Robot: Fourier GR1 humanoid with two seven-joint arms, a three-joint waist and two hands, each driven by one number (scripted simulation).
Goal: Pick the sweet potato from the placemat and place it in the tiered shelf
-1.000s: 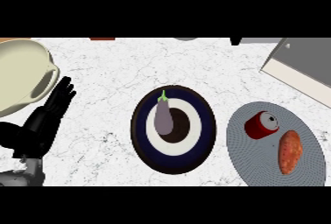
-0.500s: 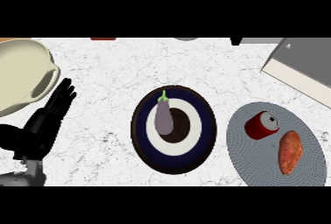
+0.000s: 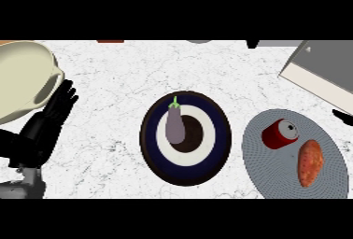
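Note:
An orange sweet potato [image 3: 310,162] lies on the right part of a grey oval placemat [image 3: 269,168] at the lower right, next to a red can [image 3: 280,134]. The tiered shelf [image 3: 324,70], grey with a pale edge, is cut off by the frame at the upper right corner. My left hand [image 3: 43,126] rests open at the far left, fingers up, far from the placemat. Only a small black tip of my right hand [image 3: 343,116] shows at the right edge, above the placemat and below the shelf.
In the middle sits a dark blue and white plate [image 3: 186,161] with a purple eggplant [image 3: 175,123] on it. A large cream rounded object [image 3: 21,79] fills the upper left, beside my left hand. Marbled white counter [image 3: 117,70] lies between them.
A black tip of my right hand has come into view at the right edge. The left hand has shifted slightly; the objects have not moved.

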